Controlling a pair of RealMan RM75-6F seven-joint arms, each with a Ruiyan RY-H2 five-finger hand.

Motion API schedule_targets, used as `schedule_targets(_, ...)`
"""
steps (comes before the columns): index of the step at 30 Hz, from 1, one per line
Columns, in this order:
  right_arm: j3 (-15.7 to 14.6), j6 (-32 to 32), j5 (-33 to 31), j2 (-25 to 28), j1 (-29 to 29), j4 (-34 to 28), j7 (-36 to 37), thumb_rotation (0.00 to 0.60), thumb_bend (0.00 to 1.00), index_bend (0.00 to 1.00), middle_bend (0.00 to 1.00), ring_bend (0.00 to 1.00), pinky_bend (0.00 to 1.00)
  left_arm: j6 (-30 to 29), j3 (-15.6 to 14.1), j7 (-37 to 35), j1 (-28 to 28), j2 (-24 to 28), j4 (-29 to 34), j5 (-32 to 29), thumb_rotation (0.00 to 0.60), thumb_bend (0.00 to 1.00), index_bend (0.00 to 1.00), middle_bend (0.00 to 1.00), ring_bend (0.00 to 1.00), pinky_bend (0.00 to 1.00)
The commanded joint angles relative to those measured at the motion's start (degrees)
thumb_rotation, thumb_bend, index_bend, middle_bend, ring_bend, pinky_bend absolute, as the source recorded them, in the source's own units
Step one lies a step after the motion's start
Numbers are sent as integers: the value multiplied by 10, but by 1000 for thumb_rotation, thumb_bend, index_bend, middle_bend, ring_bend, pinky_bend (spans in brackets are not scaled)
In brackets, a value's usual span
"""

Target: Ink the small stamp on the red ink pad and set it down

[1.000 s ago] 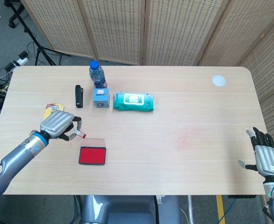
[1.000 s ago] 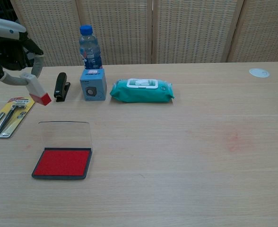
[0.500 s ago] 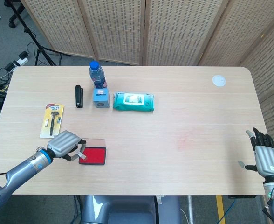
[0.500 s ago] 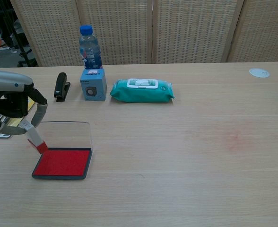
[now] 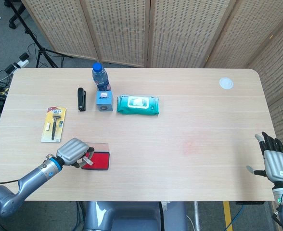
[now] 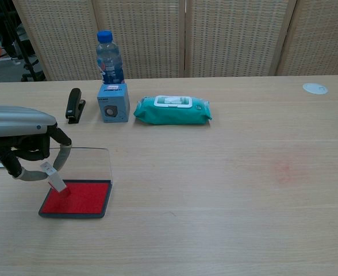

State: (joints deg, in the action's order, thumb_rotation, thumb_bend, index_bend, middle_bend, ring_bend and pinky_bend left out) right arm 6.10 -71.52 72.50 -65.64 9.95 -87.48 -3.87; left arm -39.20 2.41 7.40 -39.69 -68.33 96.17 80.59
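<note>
Left hand [image 6: 19, 144] pinching small stamp [image 6: 57, 181], apparently touching red ink pad [image 6: 77, 198]

Wide bare stretch of light wooden table [image 5: 204, 120] right of the open red ink pad [image 6: 76, 198]. Behind the pad, a blocking row: black stapler [image 5: 81, 98], clear water bottle with blue cap [image 5: 99, 77], small blue box [image 5: 104, 101], teal wet-wipes pack [image 5: 137, 105]. Yellow carded razor pack [image 5: 54, 124] lies left of the pad.

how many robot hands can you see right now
2. The left hand is at the table's near left, holding the small stamp down on the red ink pad. The right hand hangs off the near right corner, holding nothing.
</note>
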Motion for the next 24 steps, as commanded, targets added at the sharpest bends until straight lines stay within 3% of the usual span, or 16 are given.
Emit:
schedule_targets(1,0,0,0,0,0,0,0,600,0,0,0,0,0,-24,-3,39,5,-20,-7,-13,600,402,622,1000,1000,962)
schedule_targets(9,0,1,-1,2,0,1,5,600,0,0,0,0,0,-25,-4,48,3,-48,-27,-53,600,403,623,1000,1000,962)
schedule_targets(24,0,4,-2,4,0,1,8,600,0,0,0,0,0,-33,-19,9,1,-79,-66,-33,600,405,624,1000,1000,962)
